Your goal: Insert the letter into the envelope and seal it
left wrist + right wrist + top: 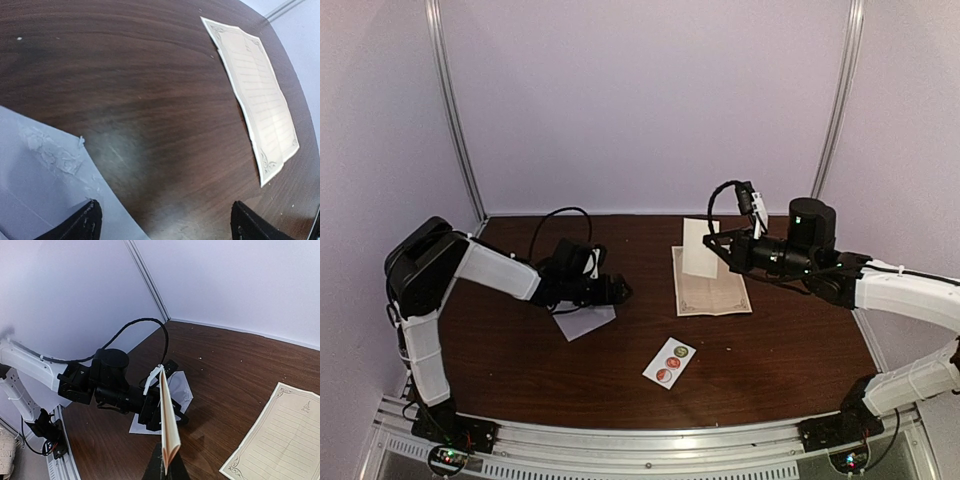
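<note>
looks like a robotics lab booth: dark wooden worktop [520, 350] boxed in by plain pale wall panels [650, 100] and metal corner posts [455, 110], left arm [495, 270] and right arm [910, 295] bolted to a slotted metal rail [650, 440].

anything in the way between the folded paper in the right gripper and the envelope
Only the left gripper: it sits open over the envelope, on the side facing the folded paper, and covers part of it. Otherwise only bare table lies between them. The sticker strip lies off that line.
</note>
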You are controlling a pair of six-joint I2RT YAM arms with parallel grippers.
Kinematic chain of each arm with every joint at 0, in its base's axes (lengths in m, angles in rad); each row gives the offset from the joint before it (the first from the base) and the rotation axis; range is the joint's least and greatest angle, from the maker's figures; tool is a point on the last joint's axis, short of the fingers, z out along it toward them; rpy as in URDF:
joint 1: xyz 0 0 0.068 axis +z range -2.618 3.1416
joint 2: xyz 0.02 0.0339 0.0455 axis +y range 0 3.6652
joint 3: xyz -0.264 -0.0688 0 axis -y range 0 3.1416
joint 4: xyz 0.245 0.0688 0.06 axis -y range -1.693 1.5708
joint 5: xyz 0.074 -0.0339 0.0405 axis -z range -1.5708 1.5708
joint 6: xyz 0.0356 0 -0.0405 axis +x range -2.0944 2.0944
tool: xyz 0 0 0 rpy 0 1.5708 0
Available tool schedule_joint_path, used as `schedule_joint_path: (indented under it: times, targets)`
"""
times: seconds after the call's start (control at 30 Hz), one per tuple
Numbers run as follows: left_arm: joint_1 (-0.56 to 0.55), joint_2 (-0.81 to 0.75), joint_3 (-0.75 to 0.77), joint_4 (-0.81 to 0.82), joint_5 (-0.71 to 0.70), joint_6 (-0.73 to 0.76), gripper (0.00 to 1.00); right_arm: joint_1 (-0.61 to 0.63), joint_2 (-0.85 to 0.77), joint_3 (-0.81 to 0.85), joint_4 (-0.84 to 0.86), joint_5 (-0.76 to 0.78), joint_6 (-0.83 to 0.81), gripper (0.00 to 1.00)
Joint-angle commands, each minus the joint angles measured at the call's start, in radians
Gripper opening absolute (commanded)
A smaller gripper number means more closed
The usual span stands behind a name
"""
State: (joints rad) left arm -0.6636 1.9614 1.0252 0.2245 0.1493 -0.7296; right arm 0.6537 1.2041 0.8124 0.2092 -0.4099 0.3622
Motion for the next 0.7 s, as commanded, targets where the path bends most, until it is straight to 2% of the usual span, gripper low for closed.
schedule_joint_path:
  times: [0.0,0.27,0.67]
  targets:
    - [-0.068,-0.006,-0.069,-0.054,0.062,-0.024,0.91,-0.009,-0.025,0.011,-0.004,0.023,-0.004,0.00]
    - [-0.198,-0.038,-0.109,-0.043,0.063,-0.083,0.91,-0.009,-0.052,0.005,-0.019,0.032,0.010,0.00]
    - [-0.318,-0.082,-0.089,0.007,0.063,-0.123,0.91,-0.010,-0.100,-0.011,-0.061,0.077,0.050,0.00]
